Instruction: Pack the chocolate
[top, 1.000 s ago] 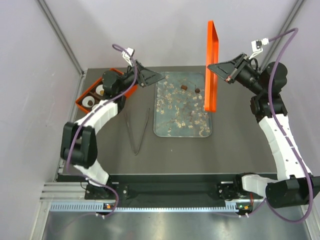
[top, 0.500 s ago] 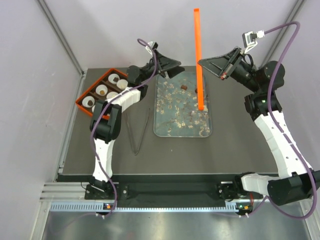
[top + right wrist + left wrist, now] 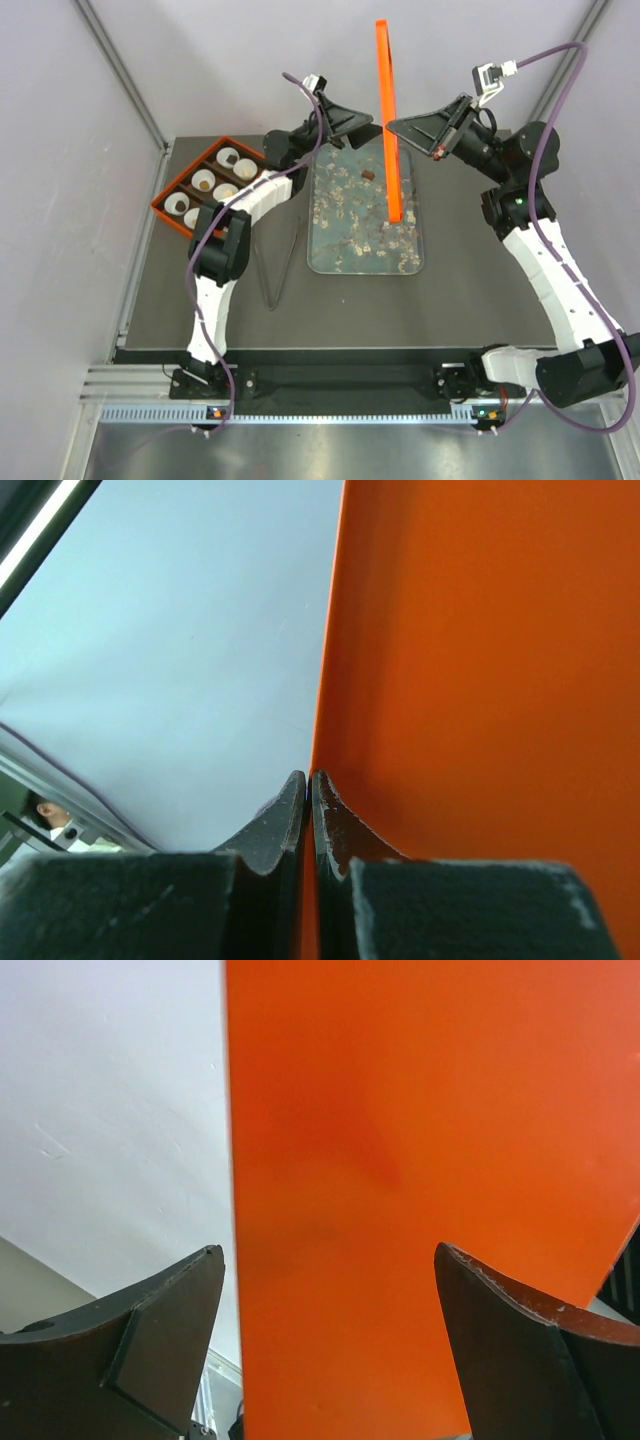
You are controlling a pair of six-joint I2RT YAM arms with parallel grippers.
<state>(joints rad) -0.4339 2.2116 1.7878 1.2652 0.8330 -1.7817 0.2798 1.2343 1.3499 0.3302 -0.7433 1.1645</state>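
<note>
My right gripper (image 3: 394, 126) is shut on the edge of a flat orange lid (image 3: 385, 80) and holds it upright above the glassy tray (image 3: 360, 250). In the right wrist view the gripper (image 3: 308, 775) pinches the lid's (image 3: 500, 680) rim. My left gripper (image 3: 371, 124) is open beside the lid. In the left wrist view its gripper (image 3: 328, 1250) is spread, with the lid (image 3: 430, 1160) facing it. Two dark chocolates lie on the tray. More chocolates (image 3: 204, 182) sit in white cups in the orange box (image 3: 157, 207) at the back left.
Metal tongs (image 3: 275, 262) lie on the dark table left of the tray. The cage walls stand close behind both grippers. The raised lid hides part of the tray's right side.
The right gripper has carried the lid leftward and turned it edge-on over the tray. The left gripper has swung from the tray's left edge up to the lid.
</note>
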